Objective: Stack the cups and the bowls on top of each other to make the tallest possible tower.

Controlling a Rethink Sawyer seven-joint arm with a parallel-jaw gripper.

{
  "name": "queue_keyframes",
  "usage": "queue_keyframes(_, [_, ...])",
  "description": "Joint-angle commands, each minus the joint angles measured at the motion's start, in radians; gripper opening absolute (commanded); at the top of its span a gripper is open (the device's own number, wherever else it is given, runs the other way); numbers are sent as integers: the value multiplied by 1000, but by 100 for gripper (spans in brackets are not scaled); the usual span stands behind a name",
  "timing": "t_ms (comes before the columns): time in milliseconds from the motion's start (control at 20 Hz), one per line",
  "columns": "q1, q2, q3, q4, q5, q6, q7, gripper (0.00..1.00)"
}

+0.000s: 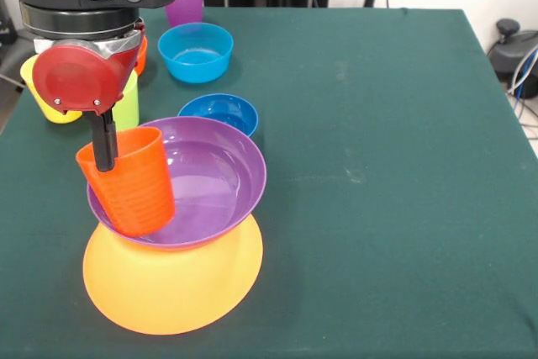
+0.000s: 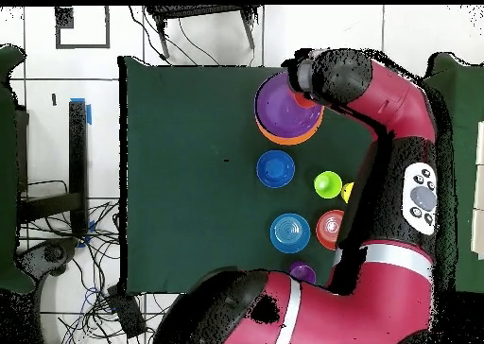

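The gripper point(image 1: 106, 150) is clamped on the rim of the orange-red cup point(image 1: 130, 182) — one black finger shows inside its wall; the cup tilts, resting on the near-left rim of the wide purple bowl point(image 1: 210, 178); that bowl sits tipped on the very large yellow-orange bowl point(image 1: 176, 283), which lies upside down on the green table point(image 1: 378, 166); just behind — a dark blue bowl point(image 1: 220, 112), then a light blue bowl point(image 1: 196, 52); a lime green cup point(image 1: 128, 102) stands beside the arm.
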Motion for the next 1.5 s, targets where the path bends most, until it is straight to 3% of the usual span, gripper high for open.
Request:
queue_keyframes(50, [30,30,52,36,-35,74,-39,0])
queue_keyframes(600, [35,-17,66,117,-12,95,-32,0])
queue_keyframes(1500, [46,-24,81,163,-20,92,-64,0])
